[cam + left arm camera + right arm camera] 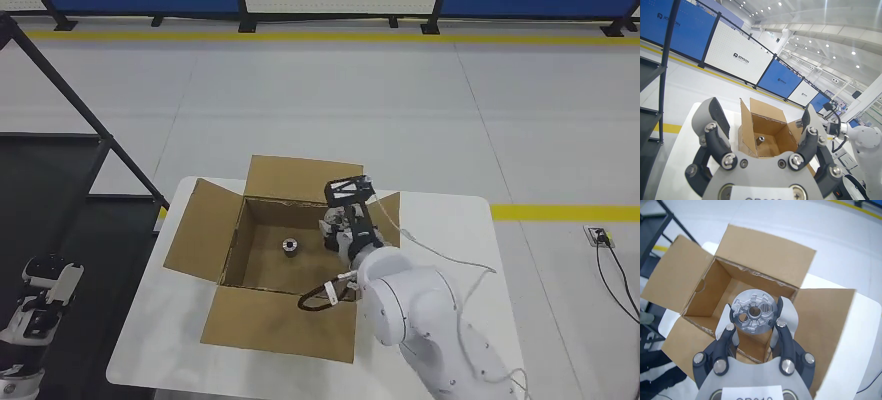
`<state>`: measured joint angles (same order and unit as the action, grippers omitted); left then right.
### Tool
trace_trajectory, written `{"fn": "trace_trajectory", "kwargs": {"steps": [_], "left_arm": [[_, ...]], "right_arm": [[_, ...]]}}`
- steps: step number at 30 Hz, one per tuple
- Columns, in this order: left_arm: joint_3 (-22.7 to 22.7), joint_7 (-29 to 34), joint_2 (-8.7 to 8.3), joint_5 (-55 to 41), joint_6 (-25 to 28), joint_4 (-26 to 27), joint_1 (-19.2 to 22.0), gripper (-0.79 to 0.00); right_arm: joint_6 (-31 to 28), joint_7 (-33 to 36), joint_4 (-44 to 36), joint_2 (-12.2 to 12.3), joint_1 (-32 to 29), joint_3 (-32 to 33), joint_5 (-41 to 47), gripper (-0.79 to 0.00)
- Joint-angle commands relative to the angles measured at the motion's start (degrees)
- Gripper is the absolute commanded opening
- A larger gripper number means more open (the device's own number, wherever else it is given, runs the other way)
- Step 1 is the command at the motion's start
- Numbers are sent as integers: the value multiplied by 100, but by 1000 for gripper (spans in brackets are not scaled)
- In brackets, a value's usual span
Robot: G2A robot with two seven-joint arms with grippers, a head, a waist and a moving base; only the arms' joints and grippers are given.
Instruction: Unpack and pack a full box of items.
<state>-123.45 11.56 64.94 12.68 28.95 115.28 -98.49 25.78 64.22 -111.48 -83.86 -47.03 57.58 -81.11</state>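
brown cardboard box (280,325) stands on the white table (450,230) with its flaps open; a small metal cylinder (289,245) stands near the middle of its floor. the right gripper (755,311) pinches a round machined metal disc (745,298) by its rim, above the right part of the box opening. the left gripper (762,113) hangs well left of the table, fingers spread.

The top camera looks down from high up. All 3 views share the box (300,180), the right wrist nearest.
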Motion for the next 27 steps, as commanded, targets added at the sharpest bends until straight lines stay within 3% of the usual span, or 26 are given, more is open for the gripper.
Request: {"fn": "trace_trajectory", "kwargs": {"steps": [1, 6, 10, 16, 21, 27], "left_arm": [[0, 0, 0, 0, 0, 0, 0, 0], [0, 0, 0, 0, 0, 0, 0, 0], [0, 0, 0, 0, 0, 0, 0, 0], [0, 0, 0, 0, 0, 0, 0, 0], [0, 0, 0, 0, 0, 0, 0, 0], [0, 0, 0, 0, 0, 0, 0, 0]], "right_arm": [[289, 70, -527, 44, -400, 270, -533, -785], [839, 454, -1483, 127, -1385, 939, -1808, -785], [764, 665, -1833, 122, -2119, 1710, -2014, -785], [608, 732, -1714, 81, -3004, 2731, -1241, -785], [485, -71, -1070, 70, -3497, 3336, -150, -785], [282, -1101, -102, 34, -3596, 3401, 708, -785]]}}
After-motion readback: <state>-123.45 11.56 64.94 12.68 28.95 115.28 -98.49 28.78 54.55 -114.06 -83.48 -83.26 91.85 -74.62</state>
